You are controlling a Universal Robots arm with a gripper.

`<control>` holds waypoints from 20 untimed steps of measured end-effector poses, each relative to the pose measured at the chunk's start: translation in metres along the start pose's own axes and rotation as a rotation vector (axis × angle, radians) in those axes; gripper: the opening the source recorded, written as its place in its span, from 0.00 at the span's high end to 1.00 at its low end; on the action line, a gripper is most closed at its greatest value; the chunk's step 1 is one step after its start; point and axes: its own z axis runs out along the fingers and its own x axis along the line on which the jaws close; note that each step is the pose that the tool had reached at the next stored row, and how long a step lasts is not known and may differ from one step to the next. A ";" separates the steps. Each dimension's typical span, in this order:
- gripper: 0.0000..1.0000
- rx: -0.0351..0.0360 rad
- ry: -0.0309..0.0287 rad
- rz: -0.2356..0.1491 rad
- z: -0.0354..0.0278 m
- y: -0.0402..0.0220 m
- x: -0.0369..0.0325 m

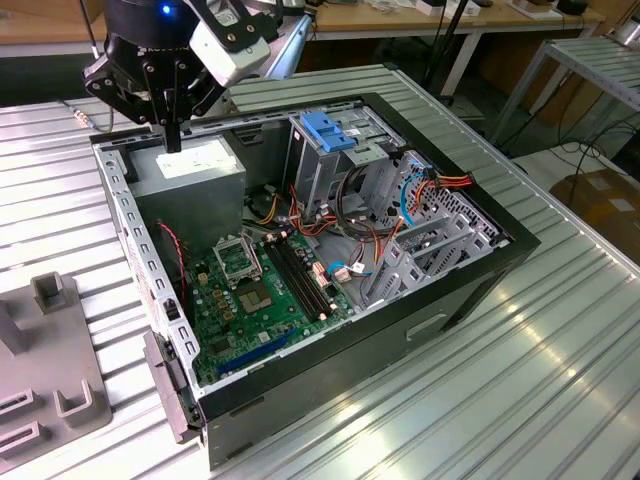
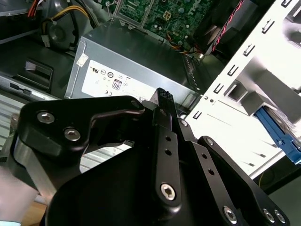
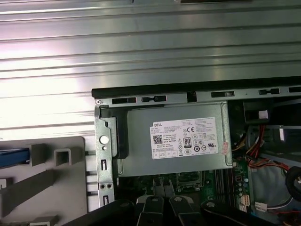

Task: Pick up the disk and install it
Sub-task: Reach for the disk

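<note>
My gripper (image 1: pixel 172 138) hangs over the back left corner of the open computer case (image 1: pixel 470 290) in the exterior view, fingers pointing down, shut and holding nothing. Directly below it is the grey power supply box with a white sticker (image 1: pixel 195 165). In both wrist views the black fingertips (image 3: pixel 160 184) meet in front of that box (image 2: pixel 131 70). A blue plastic rail (image 3: pixel 13 157) lies at the edge of the grey holder (image 3: pixel 51 188) outside the case and looks like the disk's side. The disk's face is out of frame.
Inside the case are the green motherboard (image 1: pixel 260 290), loose coloured cables (image 1: pixel 350 215) and a grey metal cage with a blue handle (image 1: pixel 330 130). The grey holder (image 1: pixel 50 390) rests on the ribbed metal table (image 1: pixel 520 400) at the exterior view's left.
</note>
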 end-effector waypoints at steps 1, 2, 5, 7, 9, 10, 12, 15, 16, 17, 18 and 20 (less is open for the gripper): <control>0.90 0.0000 0.0000 0.000 0.0000 -0.0001 0.0014; 0.90 0.0000 0.0000 0.000 -0.0001 -0.0002 0.0029; 0.90 0.0000 0.0000 0.000 -0.0001 -0.0004 0.0052; 0.90 0.0000 0.0000 0.000 -0.0001 -0.0005 0.0066; 0.90 0.0001 0.0001 0.000 -0.0002 -0.0006 0.0077; 0.90 0.0000 0.0001 0.000 -0.0002 -0.0007 0.0091; 0.90 0.0000 0.0000 0.000 -0.0003 -0.0010 0.0126; 0.90 0.0000 0.0000 0.000 -0.0004 -0.0013 0.0172; 0.90 0.0000 0.0000 0.000 -0.0004 -0.0014 0.0181; 0.90 0.0000 0.0000 0.000 -0.0004 -0.0015 0.0191; 0.90 0.0000 0.0000 0.000 -0.0004 -0.0015 0.0200; 0.90 0.0000 0.0000 0.000 -0.0005 -0.0018 0.0236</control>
